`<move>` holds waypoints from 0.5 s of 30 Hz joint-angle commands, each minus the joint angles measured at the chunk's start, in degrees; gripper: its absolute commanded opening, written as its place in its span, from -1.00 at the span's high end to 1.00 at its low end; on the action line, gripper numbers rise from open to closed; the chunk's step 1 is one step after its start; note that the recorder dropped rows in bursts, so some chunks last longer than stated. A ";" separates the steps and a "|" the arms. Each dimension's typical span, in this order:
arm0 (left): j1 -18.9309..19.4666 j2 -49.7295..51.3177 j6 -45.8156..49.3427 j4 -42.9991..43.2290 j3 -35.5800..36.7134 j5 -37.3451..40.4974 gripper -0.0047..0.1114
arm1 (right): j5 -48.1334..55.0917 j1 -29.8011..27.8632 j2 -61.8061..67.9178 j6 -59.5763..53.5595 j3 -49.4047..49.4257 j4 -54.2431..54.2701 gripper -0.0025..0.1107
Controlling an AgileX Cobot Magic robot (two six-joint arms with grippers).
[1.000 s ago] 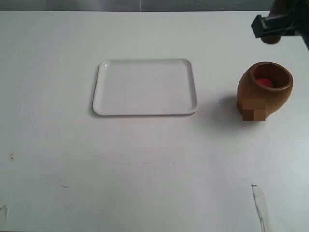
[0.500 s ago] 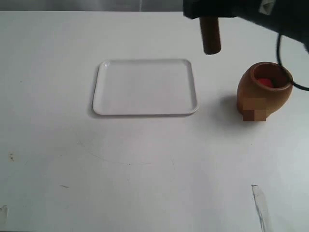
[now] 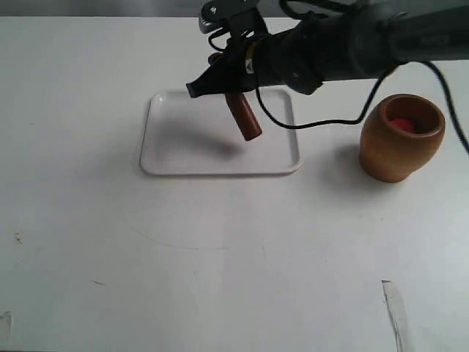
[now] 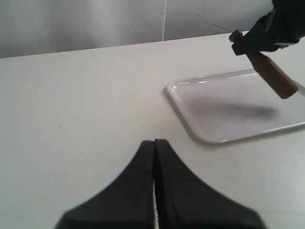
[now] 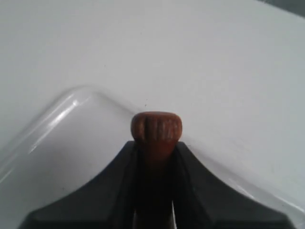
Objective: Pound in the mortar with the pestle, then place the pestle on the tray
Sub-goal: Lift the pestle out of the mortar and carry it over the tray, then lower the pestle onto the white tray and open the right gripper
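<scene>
- Nearest us, by the near right corner of the worktop (image 3: 220, 257), we see a pale strip (image 3: 392, 312) lying flat.
- The left gripper (image 4: 154, 142) shows only in its own wrist view. It hovers over bare worktop with its fingers pressed together on nothing, apart from the tray.
- The tray (image 3: 183, 147) lies flat about midway between the left and right edges, closer to the far edge than to the near one.
- The mortar (image 3: 399, 143) stands upright toward the right edge, apart from the tray, and we see something red (image 3: 399, 125) inside it.
- The pestle (image 3: 243, 117) hangs tilted over the tray's far right part, thick end down. It is clear of the surface and casts a shadow on the tray.
- The right gripper (image 3: 223, 86) clamps the pestle's thin handle just below the knob, and its arm reaches in from the far right corner.
</scene>
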 commanded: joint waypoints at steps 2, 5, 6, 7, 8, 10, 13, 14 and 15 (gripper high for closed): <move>-0.44 -0.07 -0.47 -0.42 0.03 -0.17 0.92 | 1.81 1.54 4.33 0.49 -3.18 -0.26 0.96; -0.44 -0.07 -0.47 -0.42 0.03 -0.17 0.92 | 1.81 1.57 5.45 0.49 -3.18 -0.26 0.96; -0.44 -0.07 -0.47 -0.42 0.03 -0.17 0.92 | 2.09 1.57 5.82 0.49 -3.18 0.02 0.96; -0.44 -0.07 -0.47 -0.42 0.03 -0.17 0.92 | 2.43 1.57 6.11 0.49 -3.18 0.00 0.96; -0.44 -0.07 -0.47 -0.42 0.03 -0.17 0.92 | 2.71 1.57 6.45 0.49 -3.18 0.44 0.96; -0.44 -0.07 -0.47 -0.42 0.03 -0.17 0.92 | 3.48 1.57 7.02 0.49 -3.18 1.06 0.96; -0.44 -0.07 -0.47 -0.42 0.03 -0.17 0.92 | 4.83 1.57 7.49 0.49 -3.18 1.06 0.96; -0.44 -0.07 -0.47 -0.42 0.03 -0.17 0.92 | 5.51 1.57 7.49 0.49 -3.18 1.06 0.96; -0.44 -0.07 -0.47 -0.42 0.03 -0.17 0.92 | 6.12 1.57 7.49 0.49 -3.18 1.06 0.96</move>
